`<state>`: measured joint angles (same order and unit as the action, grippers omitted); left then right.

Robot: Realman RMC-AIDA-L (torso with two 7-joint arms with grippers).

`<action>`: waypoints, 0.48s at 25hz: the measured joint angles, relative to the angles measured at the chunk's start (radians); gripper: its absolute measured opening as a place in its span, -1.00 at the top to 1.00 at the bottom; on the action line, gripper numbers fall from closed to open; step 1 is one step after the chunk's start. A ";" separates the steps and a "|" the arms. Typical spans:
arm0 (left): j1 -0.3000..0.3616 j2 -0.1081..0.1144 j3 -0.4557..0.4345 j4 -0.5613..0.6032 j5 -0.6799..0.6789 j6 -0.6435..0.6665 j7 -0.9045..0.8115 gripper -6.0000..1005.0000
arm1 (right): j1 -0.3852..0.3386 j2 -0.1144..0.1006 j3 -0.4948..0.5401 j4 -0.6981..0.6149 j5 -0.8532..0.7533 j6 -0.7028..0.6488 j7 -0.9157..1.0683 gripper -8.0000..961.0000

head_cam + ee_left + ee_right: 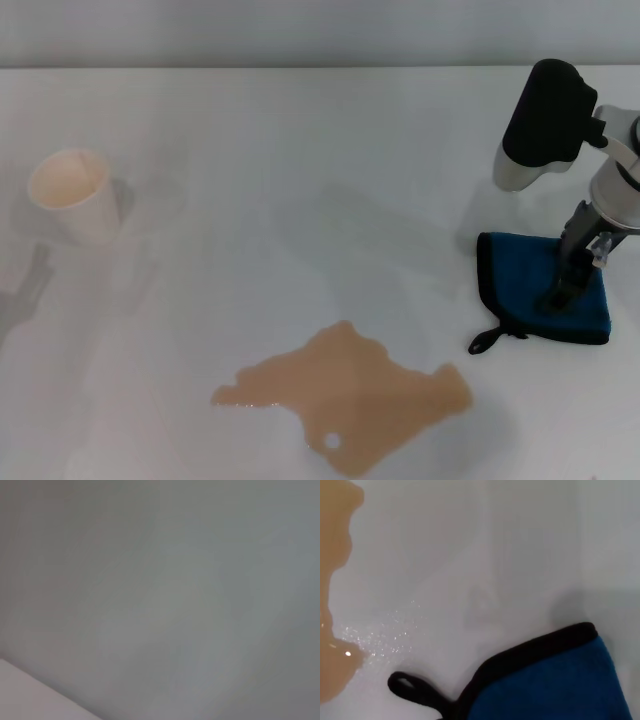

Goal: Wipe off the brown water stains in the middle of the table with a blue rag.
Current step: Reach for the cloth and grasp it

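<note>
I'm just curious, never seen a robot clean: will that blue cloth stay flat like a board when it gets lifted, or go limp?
Probably limp: the blue rag lies flat and thin on the table, so it should droop from wherever the right hand grips it. It looks light for its size. Its black loop will likely dangle. Pushed across the brown water stains, it may bunch up rather than slide.

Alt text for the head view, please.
The right gripper hovers over the blue rag at the right of the white table; brown water stains lie nearer, a paper cup far left.
</note>
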<state>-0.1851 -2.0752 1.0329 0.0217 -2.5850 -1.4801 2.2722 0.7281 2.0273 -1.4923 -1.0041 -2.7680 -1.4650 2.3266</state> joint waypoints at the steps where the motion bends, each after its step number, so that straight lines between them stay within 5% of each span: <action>1: 0.000 0.000 0.000 0.001 0.001 0.000 -0.009 -0.74 | 0.000 0.000 0.000 0.005 0.000 0.006 0.000 -0.69; 12: 0.002 0.001 0.001 0.012 0.001 -0.001 -0.031 -0.74 | 0.008 0.000 0.000 0.060 0.001 0.032 0.001 -0.69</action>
<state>-0.1829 -2.0739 1.0340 0.0334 -2.5844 -1.4813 2.2417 0.7360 2.0277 -1.4922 -0.9443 -2.7665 -1.4327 2.3271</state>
